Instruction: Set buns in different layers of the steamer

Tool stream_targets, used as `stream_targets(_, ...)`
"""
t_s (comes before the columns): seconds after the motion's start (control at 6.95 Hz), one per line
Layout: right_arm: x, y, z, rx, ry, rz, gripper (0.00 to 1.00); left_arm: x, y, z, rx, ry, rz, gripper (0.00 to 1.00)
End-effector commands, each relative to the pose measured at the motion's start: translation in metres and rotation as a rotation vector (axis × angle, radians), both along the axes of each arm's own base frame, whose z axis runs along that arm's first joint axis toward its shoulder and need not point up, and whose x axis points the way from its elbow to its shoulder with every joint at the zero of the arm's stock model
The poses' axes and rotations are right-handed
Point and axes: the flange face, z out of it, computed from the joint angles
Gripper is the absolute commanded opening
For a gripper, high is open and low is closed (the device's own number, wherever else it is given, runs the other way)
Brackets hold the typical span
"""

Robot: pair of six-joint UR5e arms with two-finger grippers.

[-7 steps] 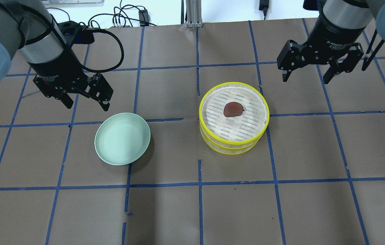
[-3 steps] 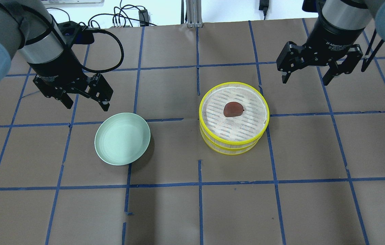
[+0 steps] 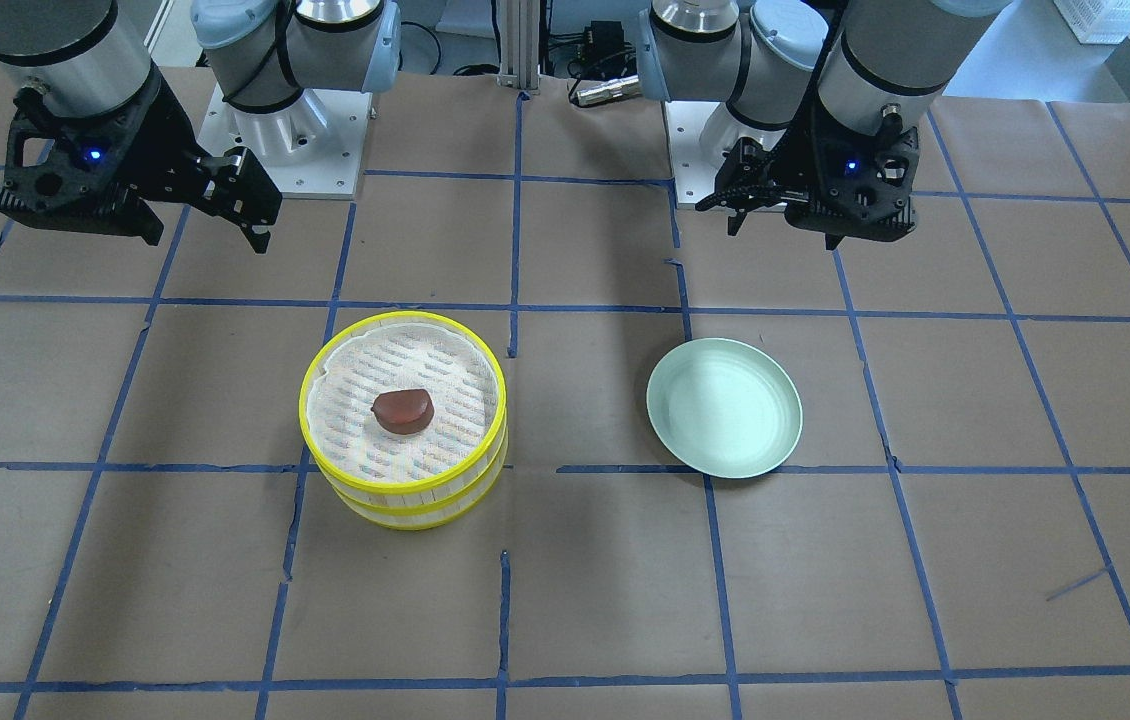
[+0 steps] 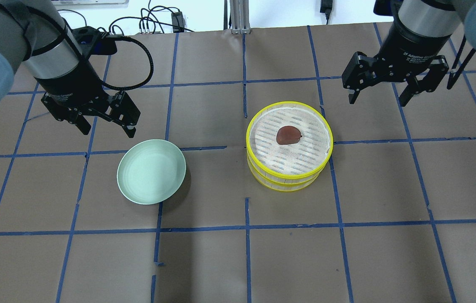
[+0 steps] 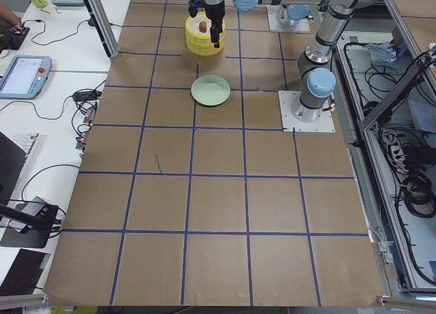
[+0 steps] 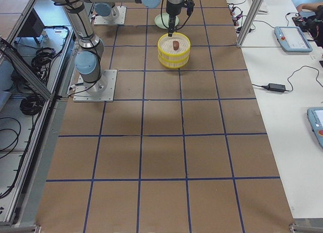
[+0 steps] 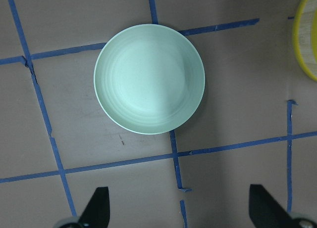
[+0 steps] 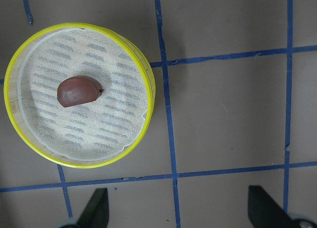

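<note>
In steamer point(image 4: 282, 183) top layer point(image 4: 305, 156): reddish-brown bun point(image 4: 288, 135) central, apart from yellow rim point(image 4: 289, 177).

plate point(image 4: 151, 171): pale green, on table | table point(image 4: 297, 261): brown paper, blue tape grid

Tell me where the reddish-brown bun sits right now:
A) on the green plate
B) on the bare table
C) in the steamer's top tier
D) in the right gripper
C: the reddish-brown bun lies near the middle of the steamer's top tier, inside its yellow rim.
</note>
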Motion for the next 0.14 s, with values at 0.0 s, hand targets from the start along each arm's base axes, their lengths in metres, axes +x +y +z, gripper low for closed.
stream_targets(0.0,0.0003,0.0014,-0.0016,0.009,0.001,0.005,1.0,-0.0001,0.0,0.0,0.0,0.0,0.0,1.0)
